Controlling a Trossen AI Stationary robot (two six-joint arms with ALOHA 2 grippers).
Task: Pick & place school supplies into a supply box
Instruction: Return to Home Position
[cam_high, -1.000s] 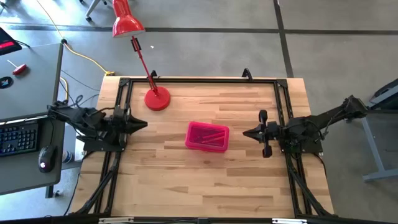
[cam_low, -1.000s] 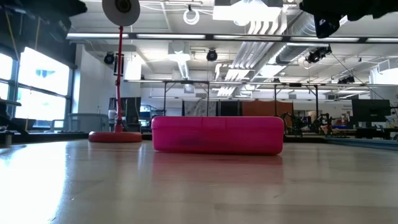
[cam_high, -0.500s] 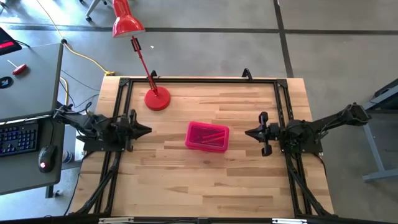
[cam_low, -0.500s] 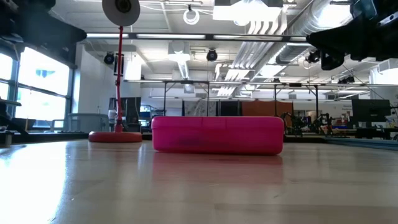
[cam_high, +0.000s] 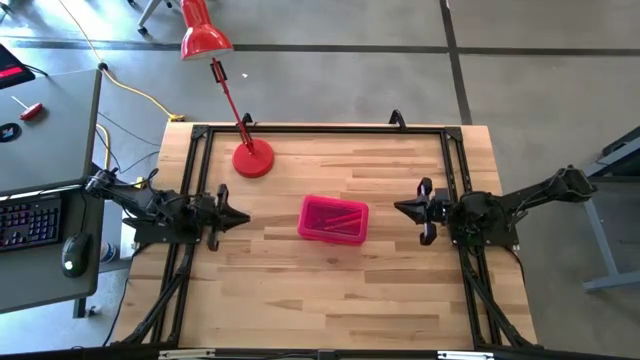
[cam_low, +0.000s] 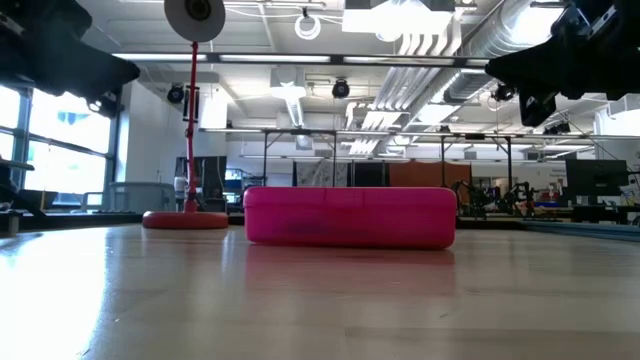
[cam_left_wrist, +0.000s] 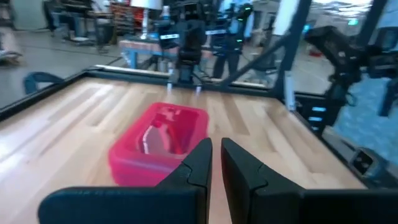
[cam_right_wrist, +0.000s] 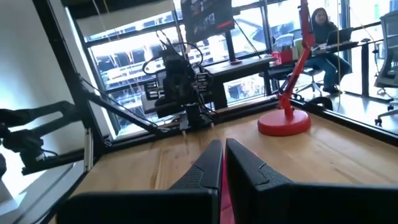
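Note:
The translucent hot-pink supply box (cam_high: 333, 219) lies flat on its underside in the middle of the table, and its lid looks up. It also shows in the low view (cam_low: 350, 217) and the left wrist view (cam_left_wrist: 158, 146). Dim shapes of the school supplies show through its top; I see none loose on the table. My left gripper (cam_high: 243, 217) is slightly open and empty, to the left of the box, pointing at it (cam_left_wrist: 216, 163). My right gripper (cam_high: 398, 208) is shut and empty, to the right of the box (cam_right_wrist: 222, 162).
A red desk lamp stands with its round base (cam_high: 252, 160) on the table's far left part, and its head (cam_high: 205, 38) hangs beyond the far edge. A black frame (cam_high: 320, 128) runs around the table. A person (cam_right_wrist: 320, 25) sits at a desk beyond the table.
My left gripper has come down and moved a little toward the table's near edge and toward the box, staying slightly open. My right gripper has drawn back slightly toward the table's right edge and come lower. The box has not moved.

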